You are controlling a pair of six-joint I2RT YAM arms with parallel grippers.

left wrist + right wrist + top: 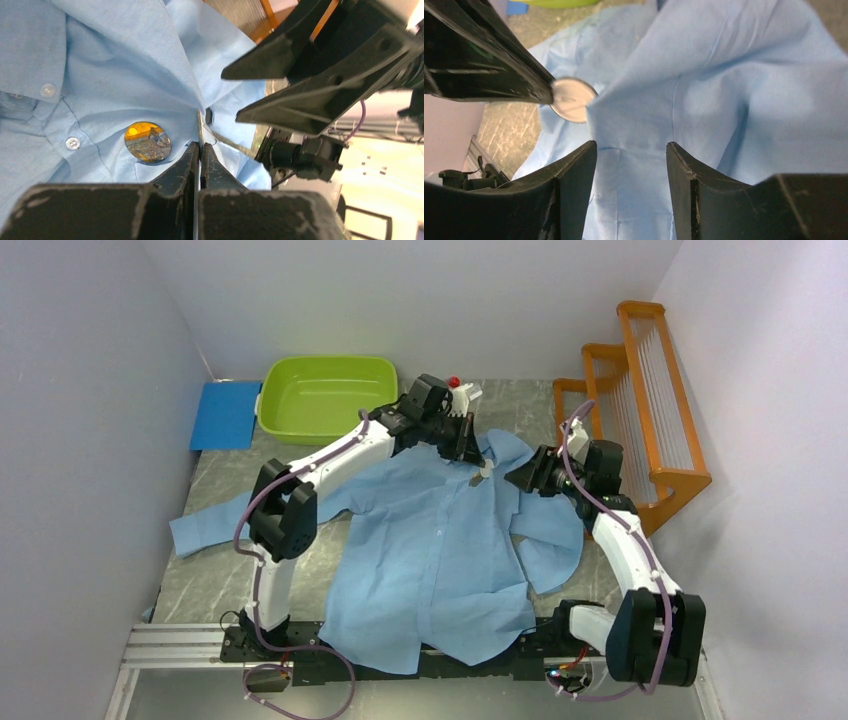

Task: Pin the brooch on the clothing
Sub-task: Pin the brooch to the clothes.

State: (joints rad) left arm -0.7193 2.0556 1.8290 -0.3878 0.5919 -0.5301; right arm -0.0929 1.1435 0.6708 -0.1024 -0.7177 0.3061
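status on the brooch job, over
left gripper shut on thin round disc beside brooch. right gripper open over shirt. brooch on cloth, pinned or not unclear. nothing blocking.

No text, label, brand, number or sign is showing legibly anywhere, and the round brooch (147,142) sitting against the light blue shirt (100,60) is carrying only an orange and grey picture, which, blurred as it is, seems to be bearing no lettering.

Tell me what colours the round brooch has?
Orange-yellow above, blue-grey below, like a painting; the brooch shows best in the left wrist view.
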